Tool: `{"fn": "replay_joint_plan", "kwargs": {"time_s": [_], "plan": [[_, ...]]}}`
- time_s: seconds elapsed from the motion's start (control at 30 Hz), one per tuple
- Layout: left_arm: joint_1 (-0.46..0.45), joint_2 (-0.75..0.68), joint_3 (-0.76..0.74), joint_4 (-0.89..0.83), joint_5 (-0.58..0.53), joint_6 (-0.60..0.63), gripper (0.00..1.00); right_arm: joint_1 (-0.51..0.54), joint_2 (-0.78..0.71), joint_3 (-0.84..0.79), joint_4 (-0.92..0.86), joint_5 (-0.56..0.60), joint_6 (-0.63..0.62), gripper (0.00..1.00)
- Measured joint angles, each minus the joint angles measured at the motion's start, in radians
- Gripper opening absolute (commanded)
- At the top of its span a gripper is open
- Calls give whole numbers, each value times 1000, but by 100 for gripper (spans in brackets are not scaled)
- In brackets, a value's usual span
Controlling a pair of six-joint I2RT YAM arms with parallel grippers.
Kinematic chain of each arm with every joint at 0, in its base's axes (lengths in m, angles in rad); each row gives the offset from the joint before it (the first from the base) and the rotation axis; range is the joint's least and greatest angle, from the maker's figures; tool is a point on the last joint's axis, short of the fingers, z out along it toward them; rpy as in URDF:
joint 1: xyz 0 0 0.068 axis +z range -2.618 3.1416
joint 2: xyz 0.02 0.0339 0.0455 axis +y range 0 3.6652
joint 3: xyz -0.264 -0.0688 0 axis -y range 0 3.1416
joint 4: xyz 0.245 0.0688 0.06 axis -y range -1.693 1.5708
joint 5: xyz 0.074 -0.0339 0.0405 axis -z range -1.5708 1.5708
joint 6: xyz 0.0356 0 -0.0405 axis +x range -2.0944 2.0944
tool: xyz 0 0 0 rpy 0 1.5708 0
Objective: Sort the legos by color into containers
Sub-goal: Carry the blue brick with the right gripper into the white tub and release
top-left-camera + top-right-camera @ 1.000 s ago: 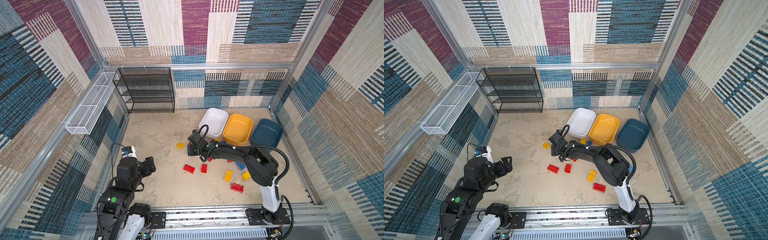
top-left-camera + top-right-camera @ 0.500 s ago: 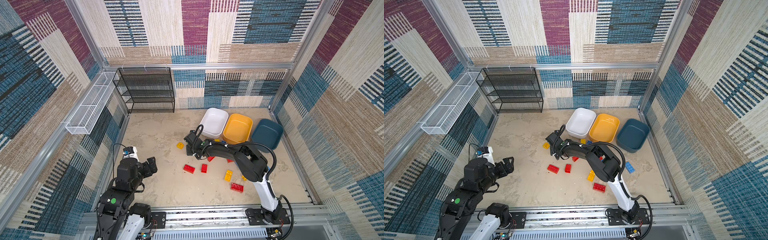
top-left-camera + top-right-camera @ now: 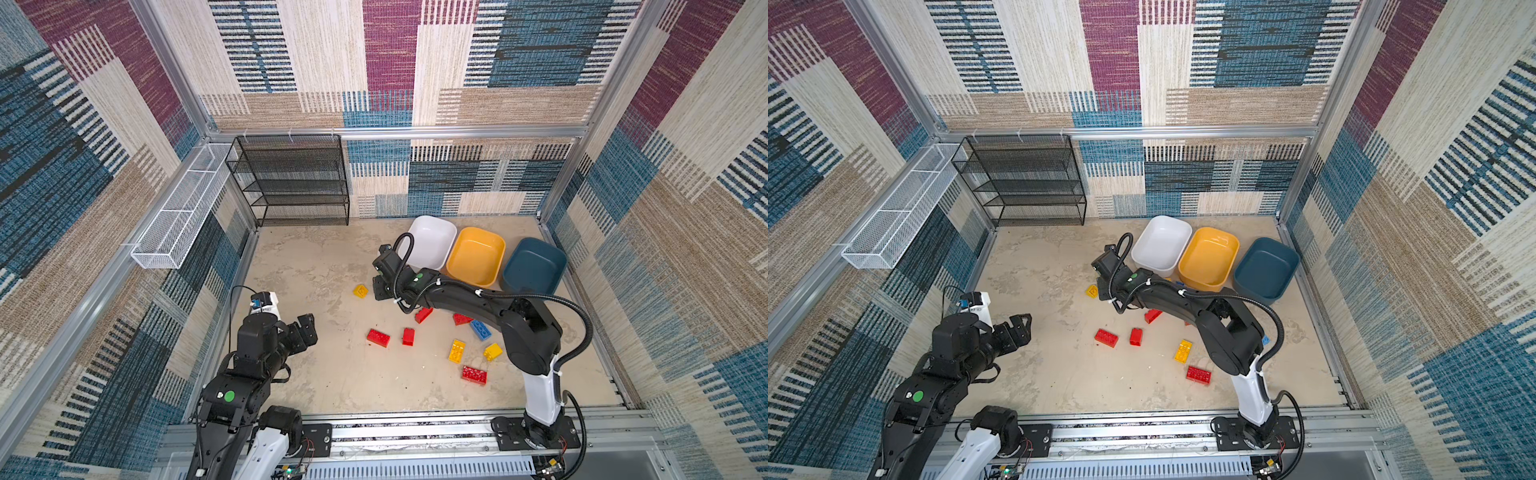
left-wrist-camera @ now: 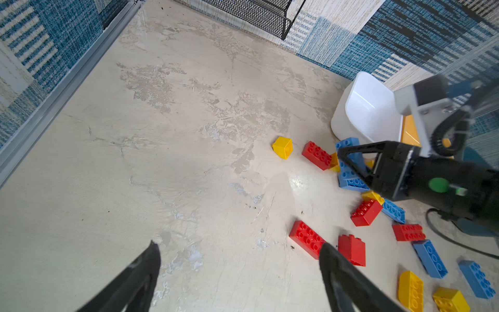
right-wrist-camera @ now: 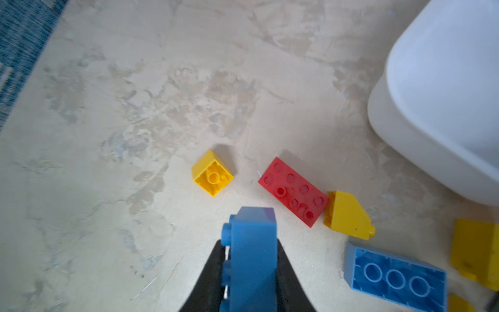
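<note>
**Ana:** The right claw (image 5: 249, 254) is pinched narrow on a blue brick (image 5: 252, 229), studs poking out sideways, right up at the tips of the jaws. What worries you here?

**Ben:** That grip. From the wrist view it looks like a tip pinch, so a quick swing could let the brick twist or pop out. And look where it has to go. The dark teal-blue tub (image 3: 534, 266) sits at the far end of the row, beyond the white tub (image 3: 430, 243) and the yellow-orange tub (image 3: 476, 257). A slip on the way across puts blue in the wrong colour.

**Ana:** All three tubs look empty in both top views.

**Ben:** So the sort has barely begun, I'd say. The other legos lie loose on the worktop (image 3: 316, 266). A small yellow brick (image 5: 212, 175) and a red brick (image 5: 294, 190) sit just ahead of the claw, and a second blue brick (image 5: 395, 272) lies beside it. A low carry could clip those and scatter them.

**Ana:** Is the held brick clear of the worktop?

**Ben:** Cannot tell from these views.

**Ana:** And the left claw (image 4: 239, 247)?

**Ben:** Spread wide, holding nothing, hovering over bare worktop off to the side of the pile. No clash risk from there.
</note>
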Motion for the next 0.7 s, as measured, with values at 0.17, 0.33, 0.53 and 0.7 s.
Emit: {"fn": "replay_joint_plan", "kwargs": {"time_s": [0.17, 0.33, 0.53, 0.7], "plan": [[0, 11, -3, 7, 19, 3, 92, -75, -58, 41, -14, -68, -49, 23], [0, 32, -7, 13, 42, 3, 92, -193, -63, 59, -11, -104, -90, 22], [0, 50, -10, 25, 54, 3, 90, -307, 57, 147, -2, -132, -123, 23], [0, 66, -10, 38, 71, 4, 90, -362, 186, 247, -18, -145, -144, 23]]}}
